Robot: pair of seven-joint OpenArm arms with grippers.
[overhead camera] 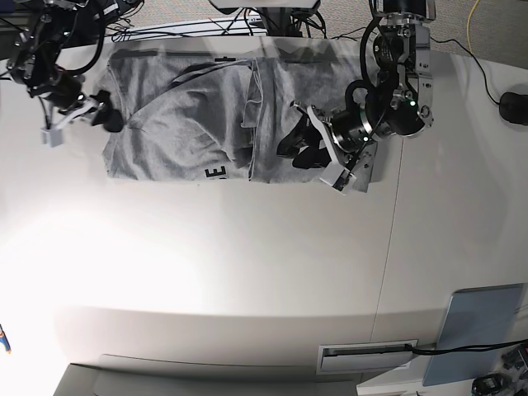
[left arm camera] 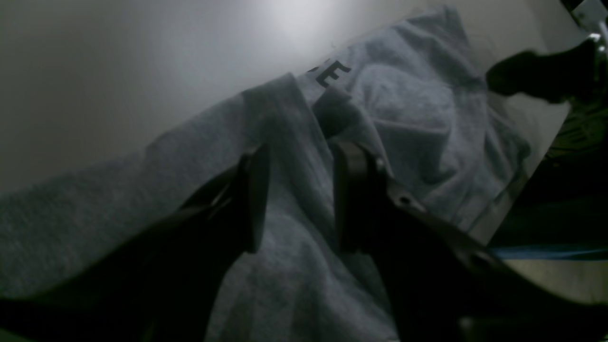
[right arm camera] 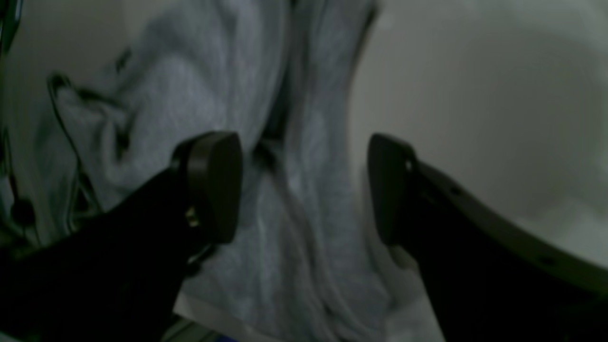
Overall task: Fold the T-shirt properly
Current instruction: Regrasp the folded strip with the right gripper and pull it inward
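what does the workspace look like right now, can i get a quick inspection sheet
surface: white table, glare patch at left
job's things: T-shirt rumpled, partly folded, lettering at its near edge
clutter: grey panel at table corner
grippers: left gripper part open above the cloth; right gripper open over the shirt's edge
cables: black cables behind the table; yellow cable
surroundings: carpet floor

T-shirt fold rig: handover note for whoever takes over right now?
Left gripper: part open over the cloth, jaws hovering well above it, nothing clamped.
Right gripper: wide open, empty, by the shirt's edge.
T-shirt: at the far side of the white table, partly folded lengthwise, bunched and wrinkled, some black lettering showing at the near edge.
Done: rough first fold.
Left: smooth it, finish the folds.
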